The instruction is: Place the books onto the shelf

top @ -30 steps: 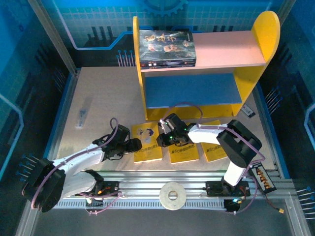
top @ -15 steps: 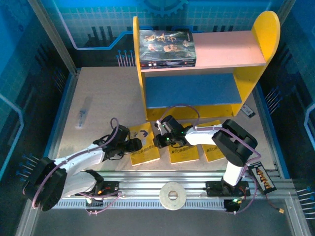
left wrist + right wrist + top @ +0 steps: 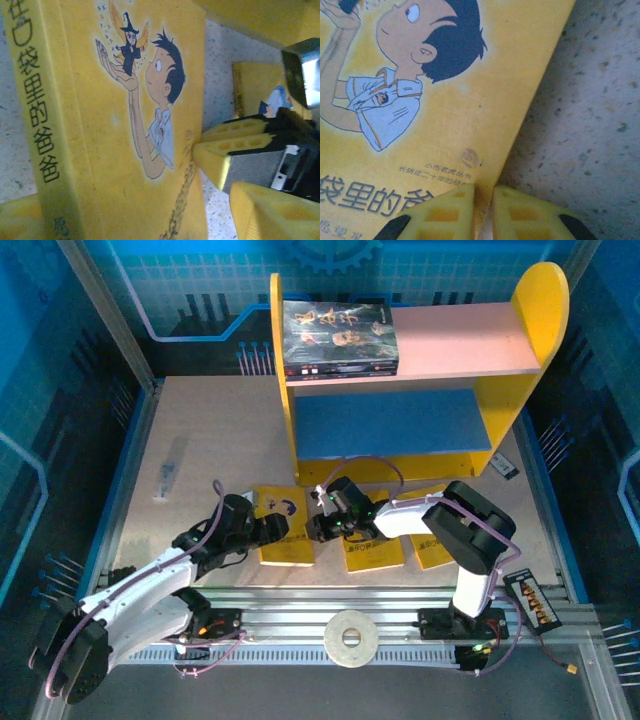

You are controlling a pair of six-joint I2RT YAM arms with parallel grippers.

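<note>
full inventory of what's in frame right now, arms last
shelf: one, yellow sides, pink upper and blue lower board, far side of table
dark book: at least one, dark cover, left end of pink board
yellow books: three, yellow, row on table in front of shelf
white ring: one, white, on near rail
small dark item: one, black, table right of shelf
left gripper: open, at left side of leftmost yellow book
right gripper: shut on that book's right edge
</note>
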